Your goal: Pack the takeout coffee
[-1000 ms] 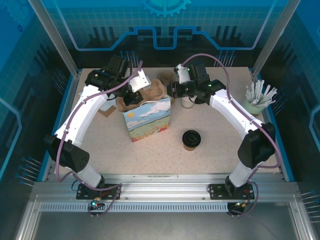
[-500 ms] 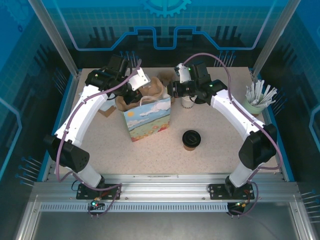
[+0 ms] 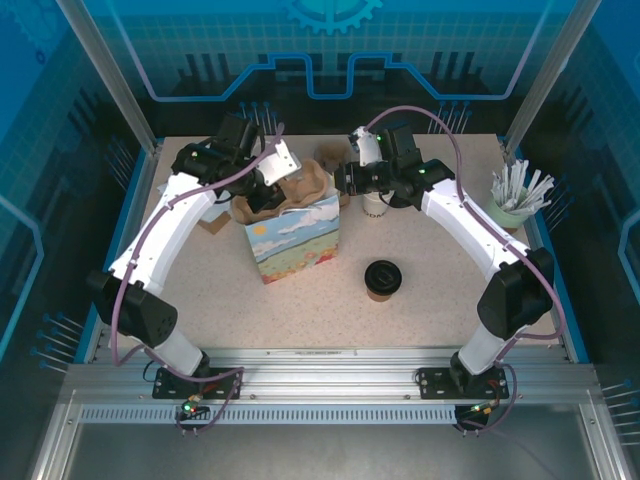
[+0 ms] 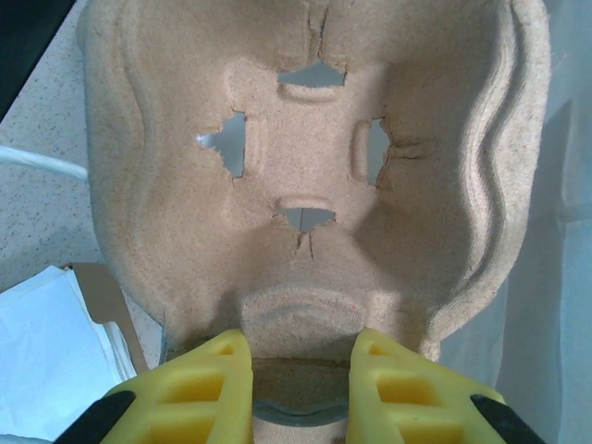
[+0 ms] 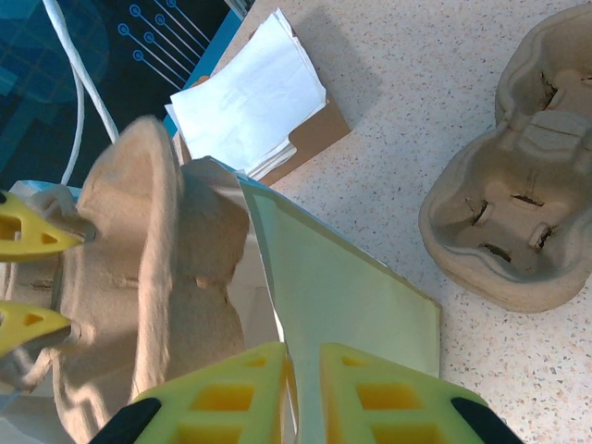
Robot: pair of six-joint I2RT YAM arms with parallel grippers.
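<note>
Arms [image 3: 160,230] arched inward, left pincer [image 4: 301,347] clamping pulp carrier [image 4: 314,185], right pincer [image 5: 303,356] pinching bag [image 5: 342,296]

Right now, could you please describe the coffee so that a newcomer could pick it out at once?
On the speckled table, find the painted paper bag standing in the middle. The coffee stands alone to the bag's right, nearer the arm bases. Its brown paper and black lid set it apart from the white cup farther back.
</note>
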